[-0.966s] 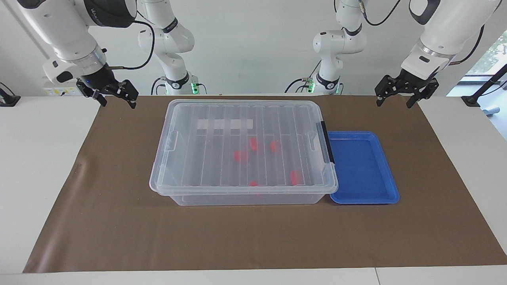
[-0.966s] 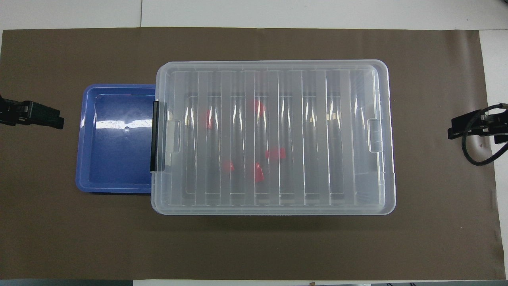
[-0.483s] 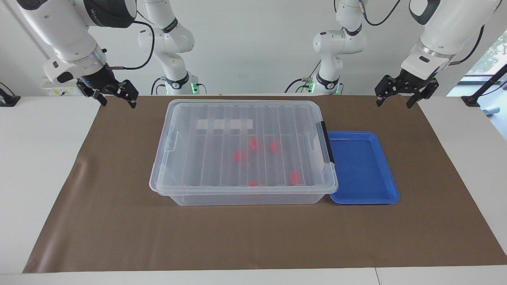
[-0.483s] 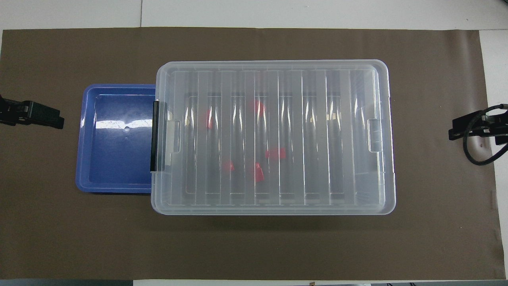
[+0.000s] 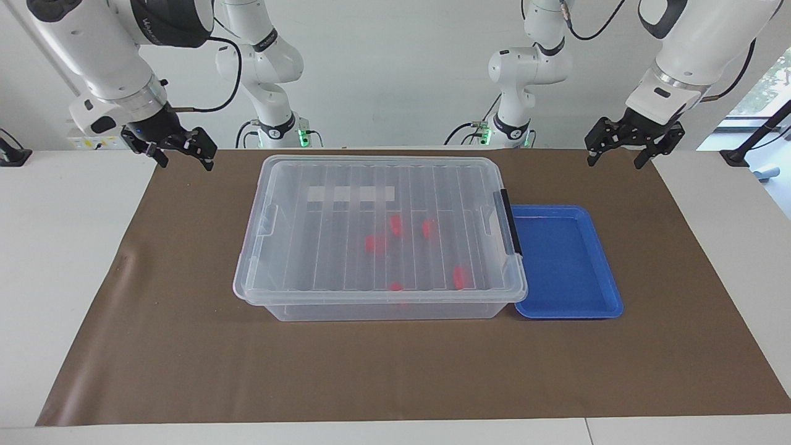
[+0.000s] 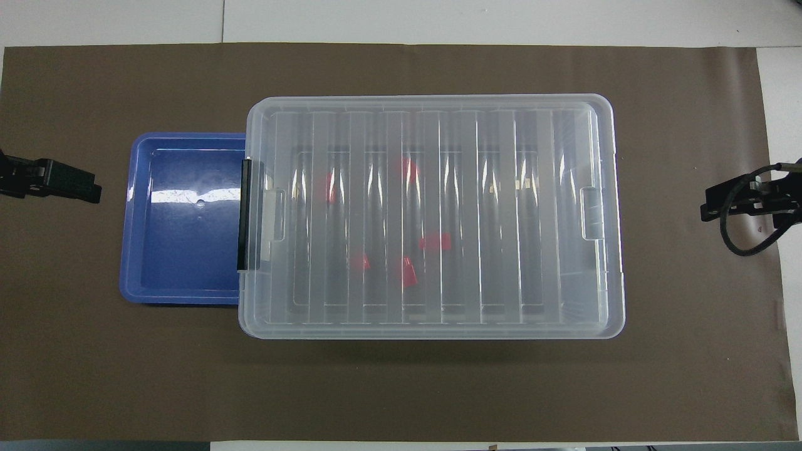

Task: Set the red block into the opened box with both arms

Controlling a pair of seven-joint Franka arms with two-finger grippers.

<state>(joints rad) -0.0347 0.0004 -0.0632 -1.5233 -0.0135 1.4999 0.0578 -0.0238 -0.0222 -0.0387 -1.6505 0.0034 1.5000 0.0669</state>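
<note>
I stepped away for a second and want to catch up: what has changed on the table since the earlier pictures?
Only the right gripper has moved very slightly, open and empty. The left gripper waits, open and empty, above its end of the table. The box keeps its lid on, with the red blocks inside and the blue tray bare beside it.

Left arm (image 5: 692, 49): enters the facing view at about 1 o'clock, forearm sloping down toward 7 o'clock. Wrist bent. Left gripper (image 5: 618, 157) raised in the air, fingers spread apart and pointing down, nothing between them. In the overhead view it (image 6: 62, 186) sits at 9 o'clock.

Right arm (image 5: 93, 43): enters at about 11 o'clock, forearm sloping down toward 5 o'clock. Right gripper (image 5: 184, 159) raised, fingers apart, empty. In the overhead view it (image 6: 727, 203) sits at 3 o'clock.
</note>
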